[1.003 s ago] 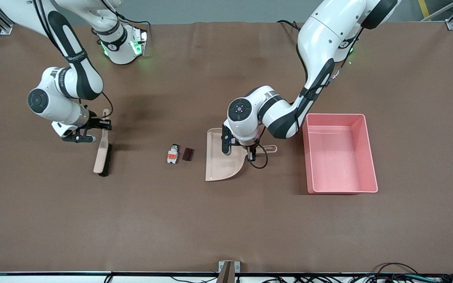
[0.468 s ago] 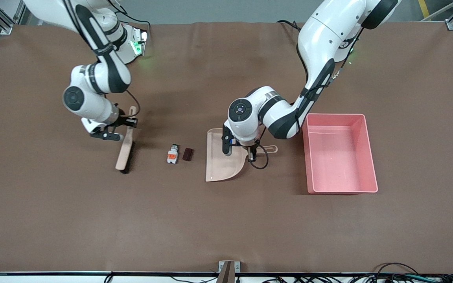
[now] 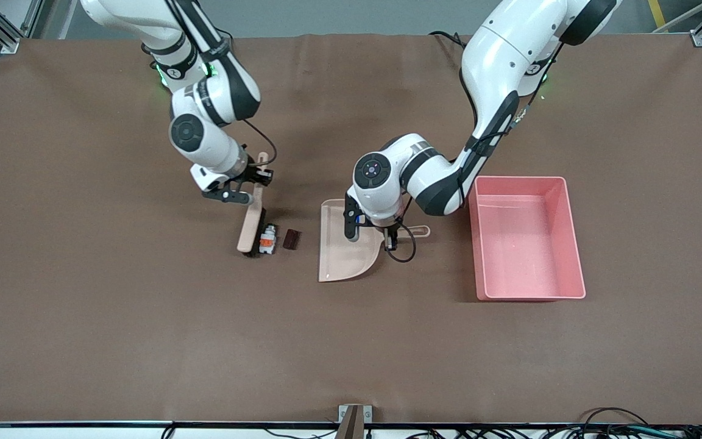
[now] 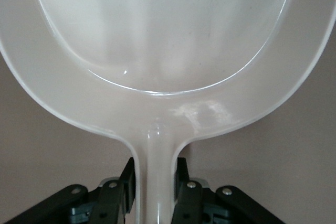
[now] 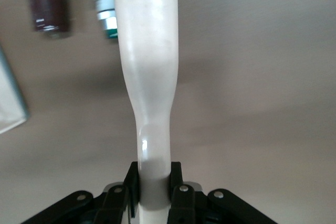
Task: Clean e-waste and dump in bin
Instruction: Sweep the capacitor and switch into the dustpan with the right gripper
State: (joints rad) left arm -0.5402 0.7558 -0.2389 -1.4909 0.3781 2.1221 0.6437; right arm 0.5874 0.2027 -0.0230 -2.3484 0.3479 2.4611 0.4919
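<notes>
I see right gripper (image 3: pixel 258 177) clamping brush (image 3: pixel 250 227) against the white-grey component (image 3: pixel 267 239) (chip (image 3: pixel 290 239) beside); left gripper (image 3: pixel 391 233) clamps dustpan (image 3: pixel 342 256) handle.

A small white-grey component with orange markings (image 3: pixel 267 239) and a flat dark maroon chip (image 3: pixel 291 239) lie side by side on the table, well apart from the pink tapered tub (image 3: pixel 528 238) standing upright toward the left arm's end.

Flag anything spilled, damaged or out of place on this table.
Nothing stands out. The two e-waste pieces lie loose between brush and dustpan, as expected. The right gripper grips the brush handle, the left gripper the dustpan handle. The pink bin sits upright.
</notes>
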